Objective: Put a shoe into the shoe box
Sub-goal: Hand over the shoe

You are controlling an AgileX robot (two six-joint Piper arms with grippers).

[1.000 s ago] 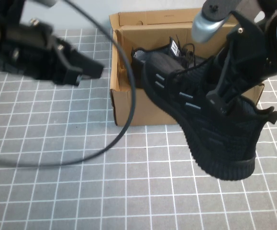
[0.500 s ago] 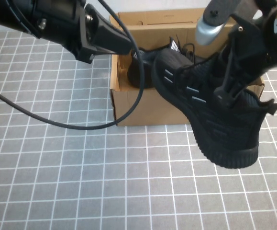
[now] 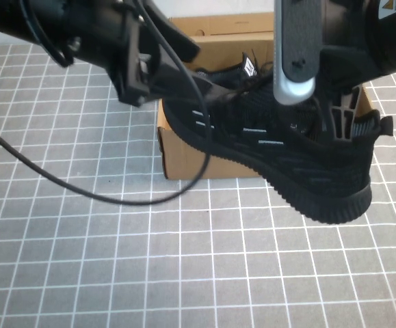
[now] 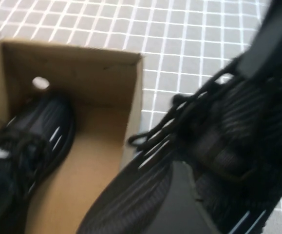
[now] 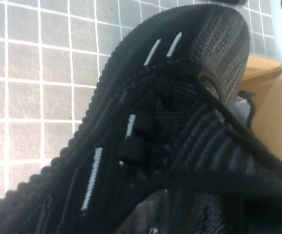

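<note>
My right gripper (image 3: 336,117) is shut on the heel collar of a black knit shoe (image 3: 280,157) and holds it in the air, sole down and forward, over the front wall of the brown shoe box (image 3: 184,147). The shoe's toe points left, over the box's left front corner. My left gripper (image 3: 184,75) is at that toe, open, with one finger (image 4: 179,195) lying on the forefoot. The twin shoe (image 3: 242,68) lies inside the box and also shows in the left wrist view (image 4: 28,146). The held shoe fills the right wrist view (image 5: 145,136).
The box lid flap (image 3: 218,26) stands open at the back. A black cable (image 3: 81,191) from the left arm loops over the grey gridded table (image 3: 81,273) to the left of the box. The box's edge shows in the right wrist view (image 5: 272,107).
My left arm has swung right, from left of the box to the held shoe's toe. My right gripper has turned the shoe from steeply toe-up to nearly level and risen slightly.
</note>
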